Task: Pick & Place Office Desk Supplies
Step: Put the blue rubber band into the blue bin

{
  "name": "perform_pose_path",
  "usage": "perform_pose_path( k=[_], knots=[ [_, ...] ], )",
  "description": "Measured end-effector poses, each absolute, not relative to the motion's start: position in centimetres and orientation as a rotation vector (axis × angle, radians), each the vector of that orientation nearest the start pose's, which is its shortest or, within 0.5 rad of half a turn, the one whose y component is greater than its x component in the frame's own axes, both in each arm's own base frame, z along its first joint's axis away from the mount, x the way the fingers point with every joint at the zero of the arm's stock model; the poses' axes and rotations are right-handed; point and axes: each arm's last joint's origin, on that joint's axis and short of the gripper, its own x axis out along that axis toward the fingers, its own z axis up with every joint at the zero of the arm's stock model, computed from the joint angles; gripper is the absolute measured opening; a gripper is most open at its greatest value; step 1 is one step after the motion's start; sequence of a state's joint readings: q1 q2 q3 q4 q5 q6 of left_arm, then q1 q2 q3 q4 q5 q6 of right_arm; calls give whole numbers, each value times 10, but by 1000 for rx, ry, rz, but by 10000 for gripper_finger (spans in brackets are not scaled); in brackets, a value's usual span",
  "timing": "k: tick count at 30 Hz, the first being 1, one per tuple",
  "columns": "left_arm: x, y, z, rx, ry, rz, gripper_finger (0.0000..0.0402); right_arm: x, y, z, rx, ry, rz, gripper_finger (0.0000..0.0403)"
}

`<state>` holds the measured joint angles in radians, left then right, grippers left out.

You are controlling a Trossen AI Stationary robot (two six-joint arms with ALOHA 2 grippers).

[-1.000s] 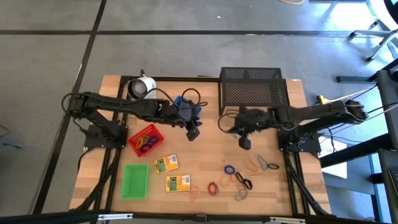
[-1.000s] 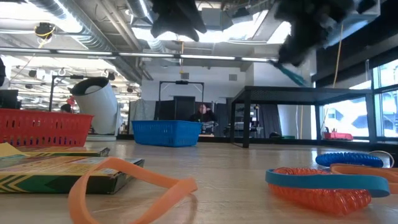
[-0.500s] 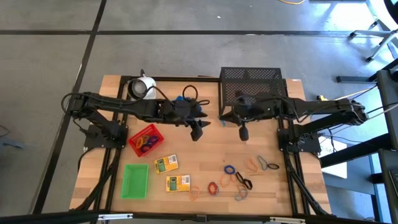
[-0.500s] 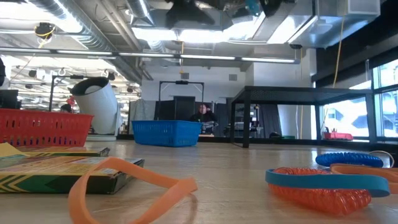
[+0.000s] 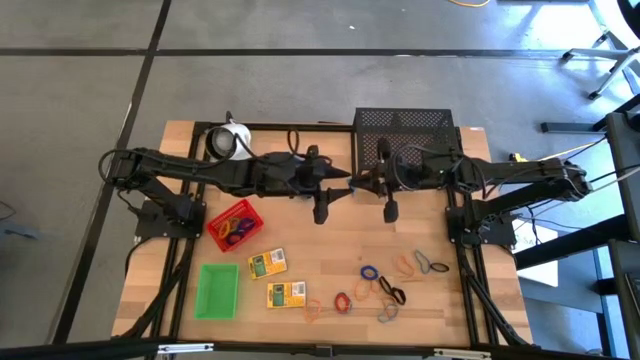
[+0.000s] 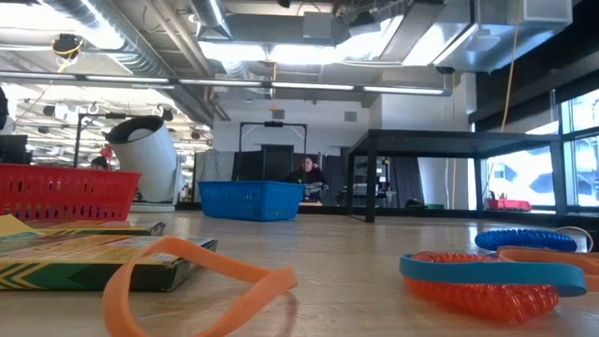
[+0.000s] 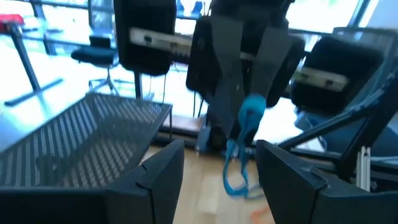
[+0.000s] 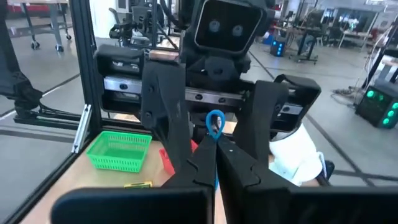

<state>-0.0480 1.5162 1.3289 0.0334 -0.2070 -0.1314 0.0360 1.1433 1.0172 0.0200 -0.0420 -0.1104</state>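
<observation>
Both arms have met mid-table; right gripper (image 8: 214, 146) pinches blue loop (image 7: 242, 146).

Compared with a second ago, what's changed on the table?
The right gripper, shut on the blue loop, lifted and turned toward the left gripper, which slid right to face it and opened. Nothing was let go. The red tray, green tray, boxes and loose loops stayed put.

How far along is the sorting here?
Done: some loops lie in the red tray. In hand: the right claw is shut on a blue loop, facing the open left claw. Left: a cluster of loose loops and two boxes on the table; the green tray looks empty.
</observation>
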Motion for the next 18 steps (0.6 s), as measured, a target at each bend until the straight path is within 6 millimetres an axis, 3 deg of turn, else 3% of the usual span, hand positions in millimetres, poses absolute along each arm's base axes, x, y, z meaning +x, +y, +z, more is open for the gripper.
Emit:
perform_pose_path(
  k=[12,18],
  knots=[
    [357,-12,362,-97,140,166,185,258,11,368,-169,34,81,9],
    [361,-12,358,-97,141,166,135,258,11,368,-168,35,81,9]
  ],
)
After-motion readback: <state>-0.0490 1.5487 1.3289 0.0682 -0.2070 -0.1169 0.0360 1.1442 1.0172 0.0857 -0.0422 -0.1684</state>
